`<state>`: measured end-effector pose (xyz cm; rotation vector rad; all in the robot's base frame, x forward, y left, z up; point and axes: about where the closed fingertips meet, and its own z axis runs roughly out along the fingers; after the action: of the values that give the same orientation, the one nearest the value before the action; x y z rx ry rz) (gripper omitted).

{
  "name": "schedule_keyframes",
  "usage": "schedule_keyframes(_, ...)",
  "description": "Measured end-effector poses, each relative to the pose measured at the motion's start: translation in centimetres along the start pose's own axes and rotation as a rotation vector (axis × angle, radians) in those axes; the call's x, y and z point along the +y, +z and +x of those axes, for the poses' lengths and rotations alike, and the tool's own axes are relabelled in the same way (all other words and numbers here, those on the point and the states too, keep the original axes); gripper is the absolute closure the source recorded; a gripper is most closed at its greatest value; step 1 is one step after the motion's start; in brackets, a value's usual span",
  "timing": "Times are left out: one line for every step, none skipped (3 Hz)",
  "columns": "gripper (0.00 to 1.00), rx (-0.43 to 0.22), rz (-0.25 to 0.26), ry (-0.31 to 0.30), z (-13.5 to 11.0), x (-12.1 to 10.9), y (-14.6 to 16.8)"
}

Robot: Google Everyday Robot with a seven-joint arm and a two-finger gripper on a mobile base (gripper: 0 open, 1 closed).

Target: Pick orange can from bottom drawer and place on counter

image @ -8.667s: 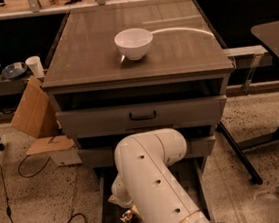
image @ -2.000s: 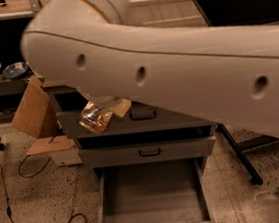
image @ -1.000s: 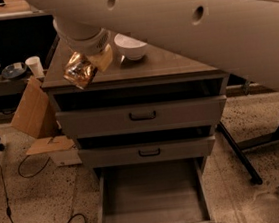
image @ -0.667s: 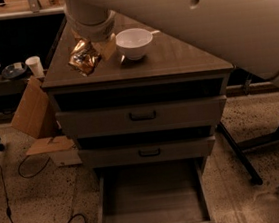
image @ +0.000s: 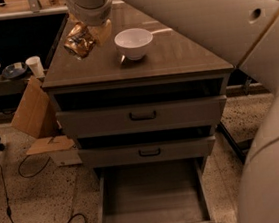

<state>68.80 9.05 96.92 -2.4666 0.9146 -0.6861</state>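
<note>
My gripper (image: 87, 37) is shut on the orange can (image: 79, 41), a shiny copper-orange can held tilted just above the left part of the counter (image: 173, 54). The can hangs left of the white bowl (image: 134, 43). The bottom drawer (image: 152, 197) is pulled open at the bottom of the view, with a bare grey floor. My large white arm (image: 209, 20) crosses the top and right of the view.
Two shut grey drawer fronts with black handles (image: 142, 116) sit between counter and open drawer. A cardboard box (image: 31, 110) leans at the cabinet's left. A cup (image: 35, 66) and bowls stand on a low shelf at left. Cables lie on the floor.
The gripper has lifted the orange can out of the bottom drawer, up past the drawer fronts and onto the level of the counter's left part.
</note>
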Motion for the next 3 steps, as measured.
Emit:
schedule_keyframes(1.00, -0.002, -0.003, -0.003, -0.1, 0.0, 0.2)
schedule_keyframes(1.00, -0.018, 0.018, 0.007, -0.7, -1.0, 2.3)
schedule_keyframes(1.00, -0.051, 0.038, 0.045, -2.1, -1.6, 5.1)
